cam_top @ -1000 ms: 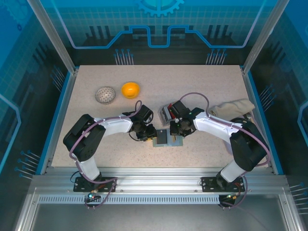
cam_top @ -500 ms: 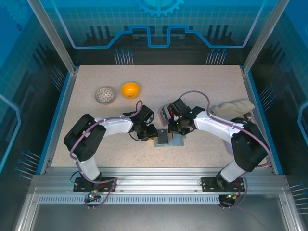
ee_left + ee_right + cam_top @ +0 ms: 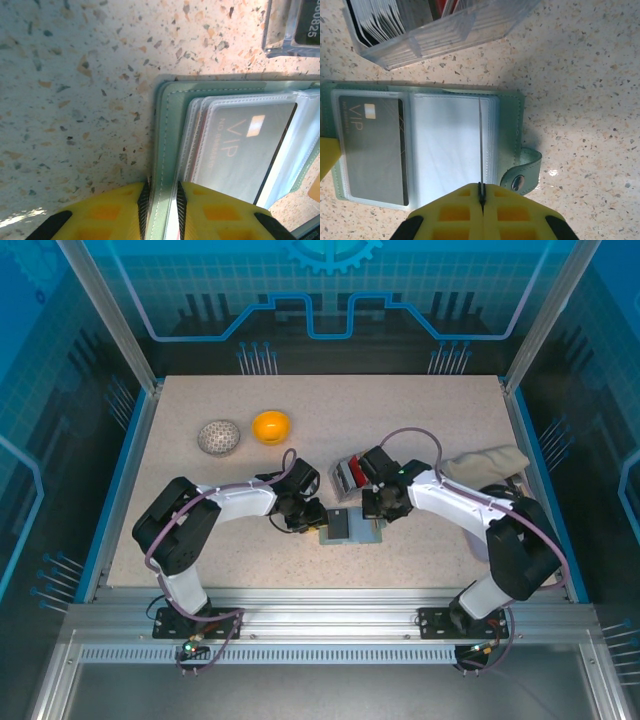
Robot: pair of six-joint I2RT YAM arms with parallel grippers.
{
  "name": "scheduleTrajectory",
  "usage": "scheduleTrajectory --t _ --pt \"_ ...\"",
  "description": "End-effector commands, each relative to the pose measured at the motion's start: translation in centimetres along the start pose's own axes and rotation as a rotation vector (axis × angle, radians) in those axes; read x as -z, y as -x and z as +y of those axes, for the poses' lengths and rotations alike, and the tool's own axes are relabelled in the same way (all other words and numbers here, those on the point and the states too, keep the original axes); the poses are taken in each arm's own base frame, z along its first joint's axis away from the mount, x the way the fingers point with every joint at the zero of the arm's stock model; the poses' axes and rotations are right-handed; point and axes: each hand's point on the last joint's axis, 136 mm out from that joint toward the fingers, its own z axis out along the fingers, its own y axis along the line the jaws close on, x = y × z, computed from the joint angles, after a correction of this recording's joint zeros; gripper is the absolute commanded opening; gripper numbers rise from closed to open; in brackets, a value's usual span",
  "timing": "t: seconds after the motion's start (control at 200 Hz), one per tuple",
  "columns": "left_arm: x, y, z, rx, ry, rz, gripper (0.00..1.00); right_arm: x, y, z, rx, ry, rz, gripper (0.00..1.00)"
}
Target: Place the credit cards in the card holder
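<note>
Left fingers (image 3: 162,194) carry the first risk. They nip only the outer edge of the left cover of the holder (image 3: 169,125), so a tug from the other arm would likely slide that cover free or drag the whole holder across the counter (image 3: 75,90). Further right, the VIP card (image 3: 245,150) sits in a left pocket and could ride out if the holder tips. Right fingers (image 3: 481,189) pinch a thin leaf (image 3: 479,140) seen edge-on; you cannot tell whether it is a pocket page or a card. Lift it too far and it may crease or pull at the spine, or the snap tab (image 3: 525,170) may snag. As for the grips, your left pair stands narrowly parted, clamped on the cover edge, and your right pair is pressed fully together on that leaf. The holder lies open on the counter between both arms, just beside the clear box (image 3: 445,30) of spare cards (image 3: 375,20).
</note>
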Motion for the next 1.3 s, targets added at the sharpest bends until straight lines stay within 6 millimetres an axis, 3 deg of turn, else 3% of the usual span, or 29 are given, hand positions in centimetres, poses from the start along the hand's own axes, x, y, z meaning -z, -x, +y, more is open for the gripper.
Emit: scheduleTrajectory --t 0.0,0.2,0.455,0.645,1.105,1.295 --pt "-1.2 -1.1 -0.1 -0.023 -0.009 0.040 0.26 -1.5 -0.9 -1.1 -0.008 -0.051 0.051 0.02" --pt "-1.1 -1.0 -0.2 -0.024 -0.011 0.041 0.26 -3.7 -1.6 -0.1 -0.012 -0.044 0.108 0.02" --pt "-1.2 -1.0 -0.3 -0.025 -0.010 0.044 0.26 -4.3 -1.2 4.6 -0.019 0.151 0.106 0.02" --pt "-1.2 -1.0 -0.3 -0.024 -0.013 0.042 0.26 -3.1 -0.4 6.4 -0.036 0.258 0.068 0.02" --pt "-1.4 -0.9 -0.2 -0.018 -0.011 0.044 0.26 0.5 0.9 7.2 -0.062 0.373 -0.022 0.02" --pt "-1.1 -0.8 -0.2 -0.014 -0.010 0.027 0.26 -0.3 0.8 7.8 -0.063 0.391 0.012 0.02"
